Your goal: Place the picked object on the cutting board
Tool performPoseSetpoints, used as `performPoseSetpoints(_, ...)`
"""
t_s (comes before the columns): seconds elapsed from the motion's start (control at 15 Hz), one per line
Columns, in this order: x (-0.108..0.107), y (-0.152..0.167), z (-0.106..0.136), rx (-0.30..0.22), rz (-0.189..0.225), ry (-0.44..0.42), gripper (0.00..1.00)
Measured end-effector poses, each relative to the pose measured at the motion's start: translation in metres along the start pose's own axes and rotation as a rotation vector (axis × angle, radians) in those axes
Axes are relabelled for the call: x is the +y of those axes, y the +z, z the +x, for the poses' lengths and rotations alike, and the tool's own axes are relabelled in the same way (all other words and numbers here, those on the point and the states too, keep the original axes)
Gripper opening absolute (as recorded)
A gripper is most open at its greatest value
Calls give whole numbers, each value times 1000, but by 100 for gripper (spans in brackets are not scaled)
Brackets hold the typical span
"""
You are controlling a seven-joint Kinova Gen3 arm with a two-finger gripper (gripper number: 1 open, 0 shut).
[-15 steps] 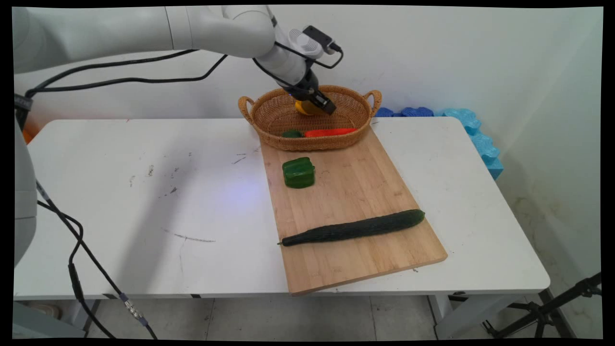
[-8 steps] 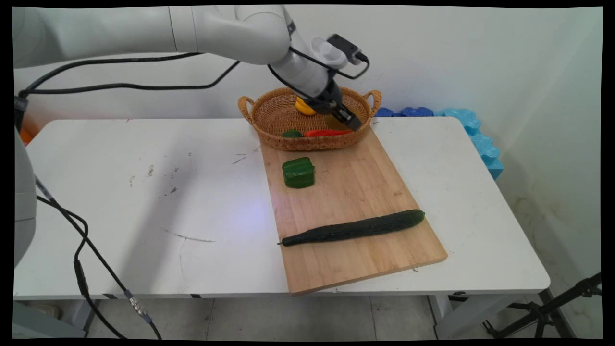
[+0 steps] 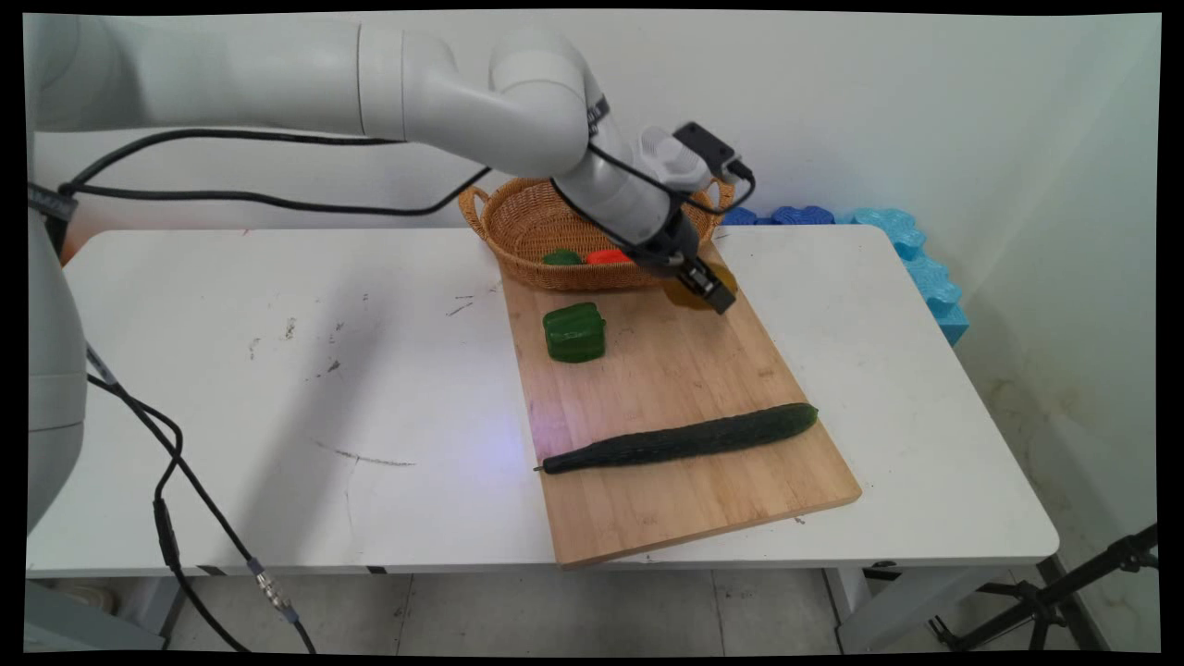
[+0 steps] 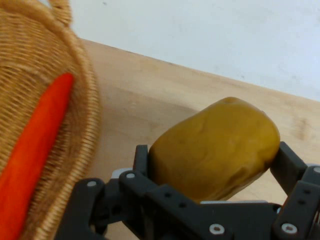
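My gripper (image 3: 709, 289) is shut on a yellow-brown potato (image 4: 215, 147), which shows as a dull brown lump (image 3: 689, 289) between the fingers in the main view. It hangs just above the far end of the wooden cutting board (image 3: 675, 388), right in front of the wicker basket (image 3: 532, 222). Inside the basket lie a red-orange carrot (image 4: 35, 150) and a green vegetable (image 3: 561, 258). A green pepper piece (image 3: 574, 332) sits on the board to the left of the gripper. A long dark cucumber (image 3: 680, 438) lies across the board nearer the front.
The white table (image 3: 277, 388) carries the board and basket. Blue foam pieces (image 3: 911, 254) lean against the wall at the table's far right. Black cables (image 3: 166, 499) hang off the arm at the left. A tripod leg (image 3: 1064, 592) stands on the floor at the lower right.
The gripper has come out of the basket with the potato and moved forward and right, over the basket's rim to above the board's far end.
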Motion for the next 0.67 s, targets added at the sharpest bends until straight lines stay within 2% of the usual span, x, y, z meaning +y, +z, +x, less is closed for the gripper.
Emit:
performPoseSetpoints(0.53, 11, 23, -31, -65, -22, 15, 0)
performPoseSetpoints(0.6, 11, 26, -36, -74, -22, 16, 100)
performPoseSetpoints(0.67, 12, 29, -38, -80, -23, 17, 100)
